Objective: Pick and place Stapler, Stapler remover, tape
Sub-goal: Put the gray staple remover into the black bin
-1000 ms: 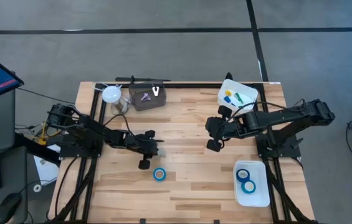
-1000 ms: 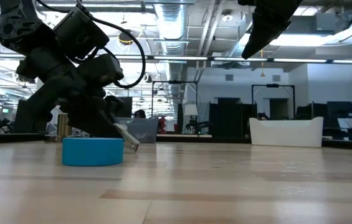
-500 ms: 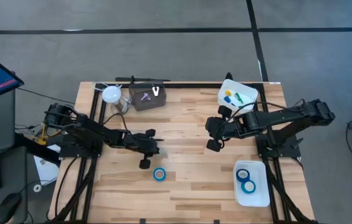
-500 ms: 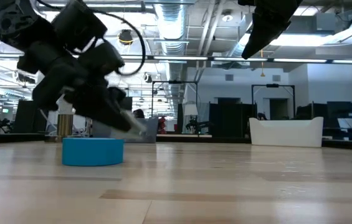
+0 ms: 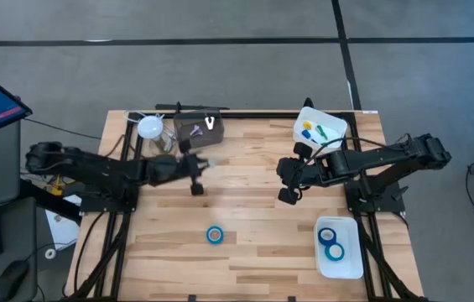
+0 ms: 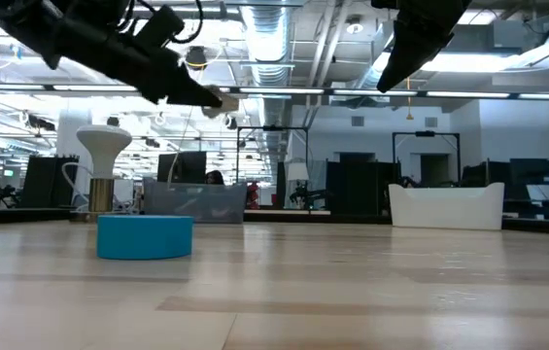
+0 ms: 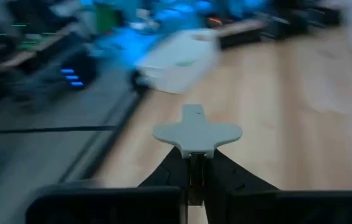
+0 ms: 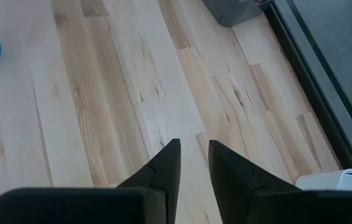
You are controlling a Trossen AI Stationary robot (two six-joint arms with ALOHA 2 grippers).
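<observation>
Wood table below: my left gripper [image 5: 200, 164] has lifted away, jaws shut on a small pale thing, tape [image 5: 214, 235] left behind me. Grasp missed; retry needed.

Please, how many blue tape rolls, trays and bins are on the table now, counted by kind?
Blue tape rolls: 3 (one loose, two in the white tray)
White trays: 2
Gray bin: 1
Total: 6

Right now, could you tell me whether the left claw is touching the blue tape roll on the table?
Apart. The low view shows the left claw raised well above the blue tape roll, with open space between them.
</observation>
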